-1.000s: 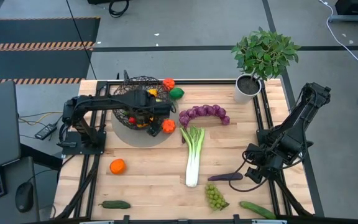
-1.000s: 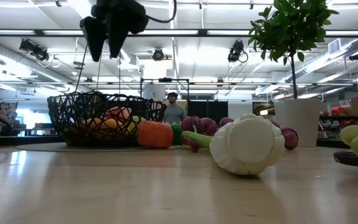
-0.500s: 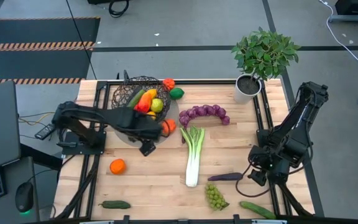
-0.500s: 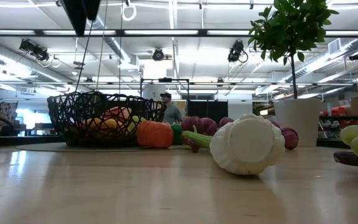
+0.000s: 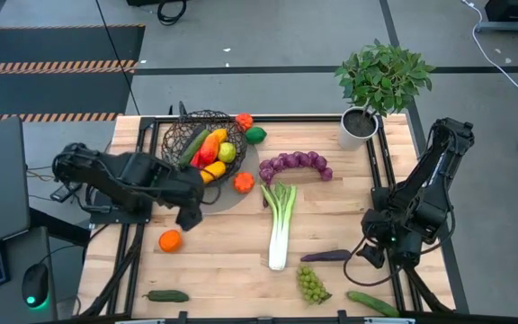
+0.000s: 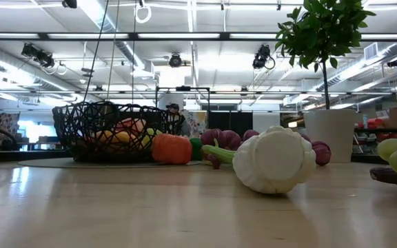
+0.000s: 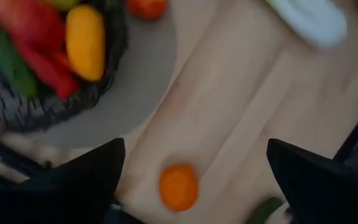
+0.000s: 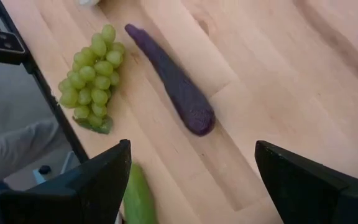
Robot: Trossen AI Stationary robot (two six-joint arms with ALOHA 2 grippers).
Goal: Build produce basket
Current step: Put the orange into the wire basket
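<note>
Fingers on my left gripper are spread wide with nothing between them, and it hangs over the table just beside the grey mat under the basket, on the near side. Its wrist camera looks down past both open fingers at the orange, which lies on the bare wood well below. I judge this to be the reach for the next piece: the basket, at the far left part of the table, already holds a red pepper, a yellow one, a lemon and something long and green, so the job is partly done.

My right gripper waits low at the right edge, also open and empty, with the aubergine and the green grapes in front of it and a cucumber just beside.

Next I need to centre the left fingers over the orange, drop straight down and close gently; it is round and may roll. The leek, purple onions and the tomato on the mat are left to load.
</note>
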